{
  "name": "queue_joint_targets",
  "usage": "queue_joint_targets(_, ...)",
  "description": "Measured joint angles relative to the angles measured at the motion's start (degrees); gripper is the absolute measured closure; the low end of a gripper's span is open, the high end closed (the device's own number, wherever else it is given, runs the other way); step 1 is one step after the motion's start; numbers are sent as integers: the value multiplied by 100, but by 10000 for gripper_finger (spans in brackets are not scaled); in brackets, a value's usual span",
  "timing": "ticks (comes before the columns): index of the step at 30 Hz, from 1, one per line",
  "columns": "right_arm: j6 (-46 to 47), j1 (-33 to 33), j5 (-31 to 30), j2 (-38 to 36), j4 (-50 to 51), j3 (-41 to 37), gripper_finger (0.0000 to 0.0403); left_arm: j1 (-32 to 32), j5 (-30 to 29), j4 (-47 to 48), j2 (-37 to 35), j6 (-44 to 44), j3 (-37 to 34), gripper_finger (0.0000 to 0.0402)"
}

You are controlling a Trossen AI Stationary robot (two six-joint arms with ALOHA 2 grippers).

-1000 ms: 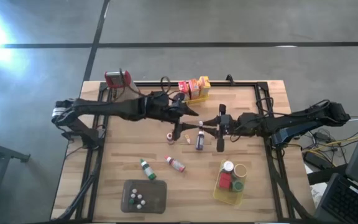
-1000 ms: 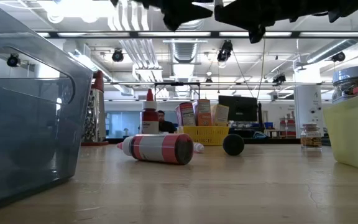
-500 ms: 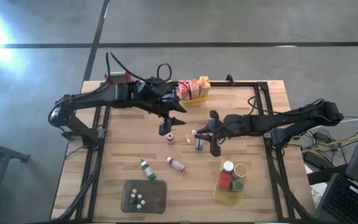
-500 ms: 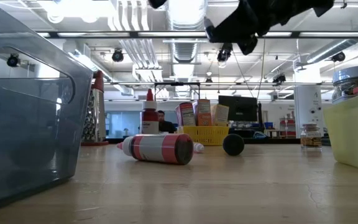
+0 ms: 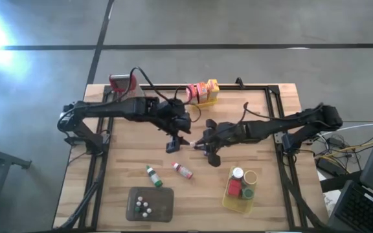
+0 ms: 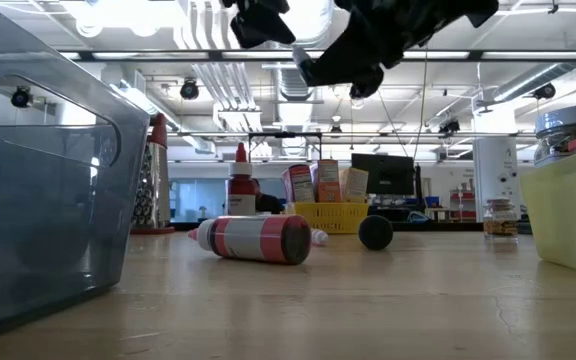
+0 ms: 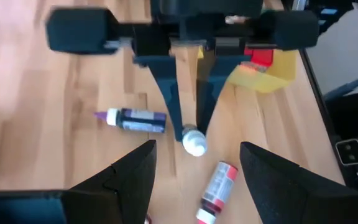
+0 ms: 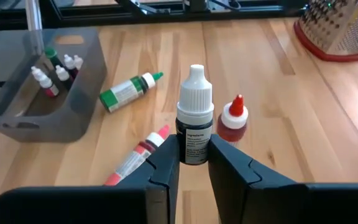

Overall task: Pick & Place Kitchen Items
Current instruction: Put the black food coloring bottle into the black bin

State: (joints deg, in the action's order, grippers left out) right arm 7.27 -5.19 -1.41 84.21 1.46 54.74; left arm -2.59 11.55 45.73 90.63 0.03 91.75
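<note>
My right gripper (image 8: 194, 163) is shut on a small dark bottle with a white cap (image 8: 195, 112), above the middle of the table (image 5: 199, 143). My left gripper (image 7: 196, 149) faces it from the left (image 5: 173, 144), open, with nothing between its fingers. On the wood below lie a purple bottle (image 7: 135, 119), a red-and-white bottle (image 5: 182, 170) and a green bottle (image 5: 152, 175), all on their sides. A tiny red-capped bottle (image 8: 234, 121) stands upright on its base. My right gripper pinches the bottle's dark body (image 8: 194, 149) between its two fingers, below the white cap. The fingers slant down from the table's right and lie along the bottle. The cap (image 7: 194, 142) sticks out past the fingertips. The bottle is lifted clear of the table.
A grey tray (image 5: 164, 206) with small bottles sits at the near edge. A yellow basket (image 5: 227, 197) with jars stands near right. Another yellow basket (image 5: 206, 100) holds boxes at the far edge. A red-handled grater (image 5: 122, 83) stands far left.
My right gripper has gone toward the table's left and tipped its fingers downward, staying shut. My left gripper has swung from the far basket toward the near edge and tipped down, staying open. The two grippers now face each other closely.
</note>
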Motion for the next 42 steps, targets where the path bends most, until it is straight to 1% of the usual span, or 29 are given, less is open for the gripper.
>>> queue_joint_targets(6,-40,0,1,190,116,188,328,130,-4,-64,26,-171,-318,165)
queue_joint_targets(9,-42,0,0,189,126,191,330,179,-2,-229,26,-218,-561,165)
queue_joint_targets(15,-42,0,-2,170,108,193,340,231,-8,-1032,26,-305,-1020,165)
queue_joint_targets(22,-42,-4,-2,167,110,185,328,231,-62,-1189,26,-205,-1071,165)
queue_joint_targets(26,-44,-2,-5,167,111,182,335,231,-94,-1190,26,-203,-1071,170)
queue_joint_targets(30,-83,-4,-5,167,111,182,339,231,-152,-1184,26,-201,-1071,189)
queue_joint_targets(37,-80,-2,-7,165,108,177,326,231,-245,-1188,26,-200,-1071,244)
queue_joint_targets(42,-81,-2,-7,165,106,175,336,231,-245,-1188,26,-198,-1080,283)
